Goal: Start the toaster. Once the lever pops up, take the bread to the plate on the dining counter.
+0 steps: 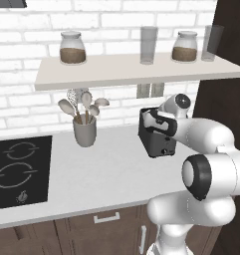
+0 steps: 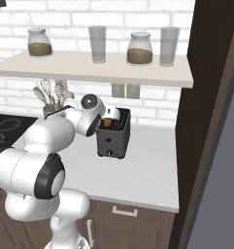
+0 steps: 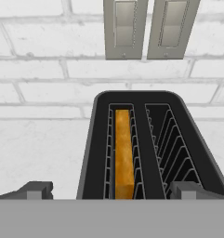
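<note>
Bread stands on edge in the left slot of the toaster, at the lower middle of the hand view, its long axis running from the bottom of the frame up toward the brick wall. The pincer hangs just above the near end, its fingertips spread wide, one either side of the bread, holding nothing.

In the left base view the toaster sits on the pale surface, right of centre.
</note>
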Controlling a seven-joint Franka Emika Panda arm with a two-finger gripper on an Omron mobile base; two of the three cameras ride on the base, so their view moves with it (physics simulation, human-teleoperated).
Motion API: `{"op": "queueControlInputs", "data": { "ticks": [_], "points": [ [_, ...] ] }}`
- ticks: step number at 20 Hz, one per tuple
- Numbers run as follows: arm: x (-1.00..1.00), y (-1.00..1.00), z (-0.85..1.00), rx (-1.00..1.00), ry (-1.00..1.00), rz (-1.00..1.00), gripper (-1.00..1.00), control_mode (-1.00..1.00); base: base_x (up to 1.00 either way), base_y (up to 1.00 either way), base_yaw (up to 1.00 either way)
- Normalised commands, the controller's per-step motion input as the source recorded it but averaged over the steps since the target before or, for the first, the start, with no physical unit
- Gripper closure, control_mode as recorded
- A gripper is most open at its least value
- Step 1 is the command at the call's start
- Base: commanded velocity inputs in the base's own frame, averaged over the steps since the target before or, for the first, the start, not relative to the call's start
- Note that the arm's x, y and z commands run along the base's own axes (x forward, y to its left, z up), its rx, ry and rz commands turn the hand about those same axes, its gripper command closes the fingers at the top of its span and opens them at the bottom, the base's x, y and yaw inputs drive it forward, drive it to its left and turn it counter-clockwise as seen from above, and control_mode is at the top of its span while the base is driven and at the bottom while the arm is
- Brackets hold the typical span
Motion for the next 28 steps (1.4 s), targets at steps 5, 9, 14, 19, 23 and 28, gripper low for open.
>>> {"op": "queueControlInputs", "data": {
  "ticks": [5, 9, 14, 19, 23, 28],
  "points": [
    [0.00, 0.00, 0.00, 0.00, 0.00, 0.00, -1.00, -1.00, 0.00, 0.00, 0.00],
    [0.00, 0.00, 0.00, 0.00, 0.00, 0.00, -1.00, -1.00, 0.00, 0.00, 0.00],
    [0.00, 0.00, 0.00, 0.00, 0.00, 0.00, -1.00, -1.00, 0.00, 0.00, 0.00],
    [0.00, 0.00, 0.00, 0.00, 0.00, 0.00, -1.00, -1.00, 0.00, 0.00, 0.00],
    [0.00, 0.00, 0.00, 0.00, 0.00, 0.00, -1.00, -1.00, 0.00, 0.00, 0.00],
    [0.00, 0.00, 0.00, 0.00, 0.00, 0.00, -1.00, -1.00, 0.00, 0.00, 0.00]
  ]
}}
